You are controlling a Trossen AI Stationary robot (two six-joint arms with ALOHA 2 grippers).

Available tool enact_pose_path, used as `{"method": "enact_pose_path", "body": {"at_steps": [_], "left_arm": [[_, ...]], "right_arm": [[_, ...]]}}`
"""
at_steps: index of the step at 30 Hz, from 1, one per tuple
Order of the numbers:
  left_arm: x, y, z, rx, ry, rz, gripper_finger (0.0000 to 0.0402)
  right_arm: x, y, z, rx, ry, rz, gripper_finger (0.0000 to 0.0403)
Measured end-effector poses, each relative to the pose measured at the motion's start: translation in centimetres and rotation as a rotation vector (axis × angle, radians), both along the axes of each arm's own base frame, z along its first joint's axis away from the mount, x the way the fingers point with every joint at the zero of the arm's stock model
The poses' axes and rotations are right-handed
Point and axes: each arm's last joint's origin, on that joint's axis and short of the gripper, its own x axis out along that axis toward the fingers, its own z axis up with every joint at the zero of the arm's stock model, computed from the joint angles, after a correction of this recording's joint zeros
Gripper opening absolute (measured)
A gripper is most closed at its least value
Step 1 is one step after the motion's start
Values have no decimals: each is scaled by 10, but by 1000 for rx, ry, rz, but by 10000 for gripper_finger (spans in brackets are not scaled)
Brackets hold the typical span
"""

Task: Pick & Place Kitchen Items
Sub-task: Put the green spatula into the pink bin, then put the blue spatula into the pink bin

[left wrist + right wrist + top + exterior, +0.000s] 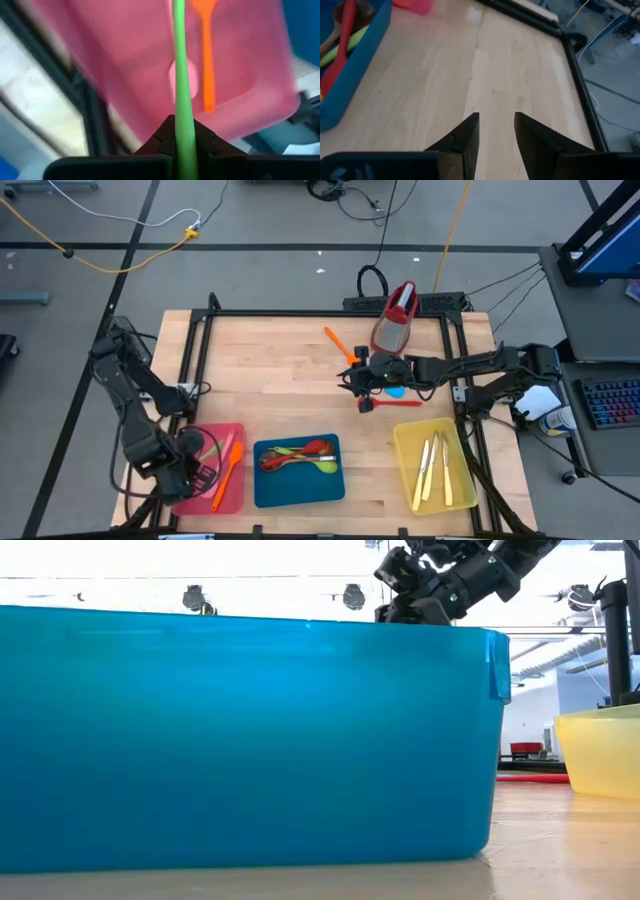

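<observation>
Spanning most of the high view, the wooden table (290, 370) carries three trays along its six o'clock edge: a red tray (240, 490) at seven o'clock, a blue tray (298, 485) at six, a yellow tray (405, 442) at five. Near twelve o'clock stands the red-topped grater (397, 318).

At the table's centre, edging toward three o'clock, the right gripper (496, 131) hovers over bare wood, its fingers apart with nothing between them. Just beside it lie an orange spatula (337, 340), a red spatula (392, 404) and a blue utensil (397, 391).

Over the red tray at seven o'clock, the left gripper (183, 145) has its jaws clamped on a green spatula handle (181, 75).

In the red tray lies another orange spatula (206, 55). The blue tray holds green and red spoons (300, 455); the yellow tray holds cream knives (432, 465).
</observation>
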Motion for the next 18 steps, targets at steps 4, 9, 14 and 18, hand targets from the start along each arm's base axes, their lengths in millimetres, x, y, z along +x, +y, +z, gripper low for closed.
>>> {"method": "enact_pose_path", "body": {"at_steps": [4, 9, 14, 18], "left_arm": [[-1, -4, -4, 22, 5, 28, 23], [4, -10, -25, 152, -29, 44, 14], [15, -16, -49, 288, -45, 103, 43], [28, -23, -65, 349, -144, 77, 83]], "right_arm": [[0, 0, 1, 0, -8, 0, 116], [0, 0, 1, 0, -9, 0, 116], [1, 0, 1, 0, -15, 0, 116], [1, 0, 1, -1, -17, 0, 116]]}}
